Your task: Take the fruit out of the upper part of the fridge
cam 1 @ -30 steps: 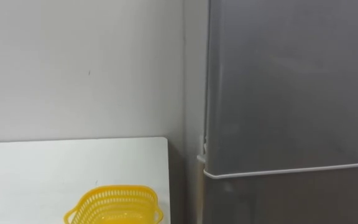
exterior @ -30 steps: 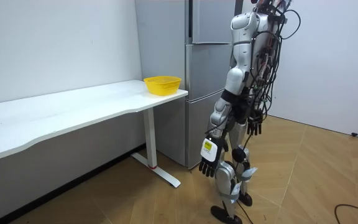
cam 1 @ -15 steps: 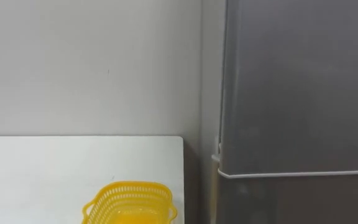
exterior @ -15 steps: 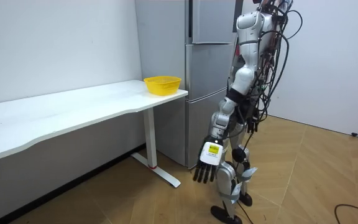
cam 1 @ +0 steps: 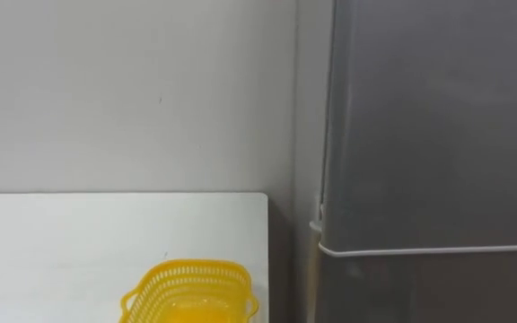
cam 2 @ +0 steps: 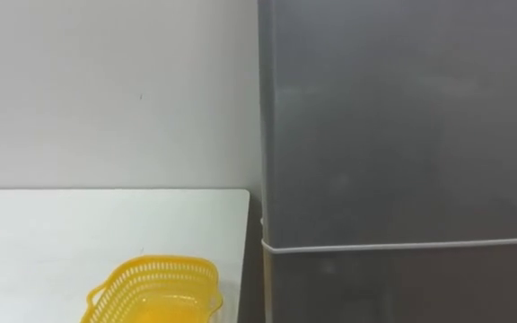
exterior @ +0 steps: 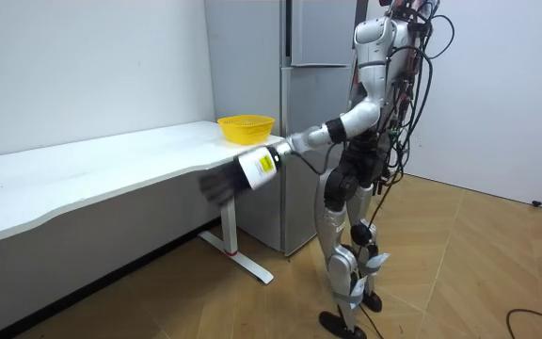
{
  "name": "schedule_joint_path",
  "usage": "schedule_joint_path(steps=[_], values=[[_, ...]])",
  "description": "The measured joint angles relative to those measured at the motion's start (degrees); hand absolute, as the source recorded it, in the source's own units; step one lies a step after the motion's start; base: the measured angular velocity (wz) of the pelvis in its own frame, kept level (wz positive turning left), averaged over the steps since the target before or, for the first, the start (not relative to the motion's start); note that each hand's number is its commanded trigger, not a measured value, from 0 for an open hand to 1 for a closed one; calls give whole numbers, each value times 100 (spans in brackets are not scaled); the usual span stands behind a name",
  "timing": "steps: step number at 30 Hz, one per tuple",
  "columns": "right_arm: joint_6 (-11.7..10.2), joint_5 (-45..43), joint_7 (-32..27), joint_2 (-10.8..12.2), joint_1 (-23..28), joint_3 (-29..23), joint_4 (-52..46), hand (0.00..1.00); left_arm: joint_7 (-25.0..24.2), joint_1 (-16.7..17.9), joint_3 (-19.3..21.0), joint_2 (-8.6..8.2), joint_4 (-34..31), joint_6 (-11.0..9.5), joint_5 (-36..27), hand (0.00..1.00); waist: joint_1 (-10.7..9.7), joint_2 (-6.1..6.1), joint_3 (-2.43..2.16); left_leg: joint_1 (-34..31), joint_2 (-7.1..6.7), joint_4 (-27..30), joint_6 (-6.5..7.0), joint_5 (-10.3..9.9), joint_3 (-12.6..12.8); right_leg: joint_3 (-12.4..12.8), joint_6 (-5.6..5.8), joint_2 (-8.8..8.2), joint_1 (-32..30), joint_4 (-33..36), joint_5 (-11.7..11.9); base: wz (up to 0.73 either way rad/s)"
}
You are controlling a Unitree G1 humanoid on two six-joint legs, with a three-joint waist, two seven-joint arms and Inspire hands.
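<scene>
Though blurred, grip untellable, left hand perhaps level with white table, fridge closed.

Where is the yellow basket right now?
The yellow plastic mesh basket sits on the white table, near its right end in the left eye view, just left of the tall grey fridge.
</scene>
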Motion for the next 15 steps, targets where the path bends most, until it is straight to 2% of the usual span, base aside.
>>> schedule_joint_path(steps=[4, 8, 12, 15], values=[[-41, -1, -23, 7, 49, -18, -4, 0, 334, -4, 16, 32, -1222, -222, 112, 0, -15, -2, 0, 11, -4, 34, 0, 0, 1, 4, 0, -6, -1, -1, 0, -1], [-168, -95, 37, 25, 144, -15, -7, 0, 280, -4, -13, 80, -2258, -384, 168, 0, -13, -21, 15, -6, -6, 68, 0, 0, -26, 15, -1, -7, 10, -25, 1, 0], [-264, -93, 196, 26, 156, 9, 185, 0, -16, -27, -121, 102, -3227, -571, 146, 0, -32, -20, 28, -18, -3, 99, -1, 0, -40, 18, -6, -17, 19, -86, 4, 0], [-291, -120, 355, 44, 150, 11, 339, 0, -498, -59, -210, 123, -3860, -591, -57, 0, -31, -41, 48, -11, 2, 100, -1, 0, -62, 10, -9, 5, 36, -96, 6, 0]])
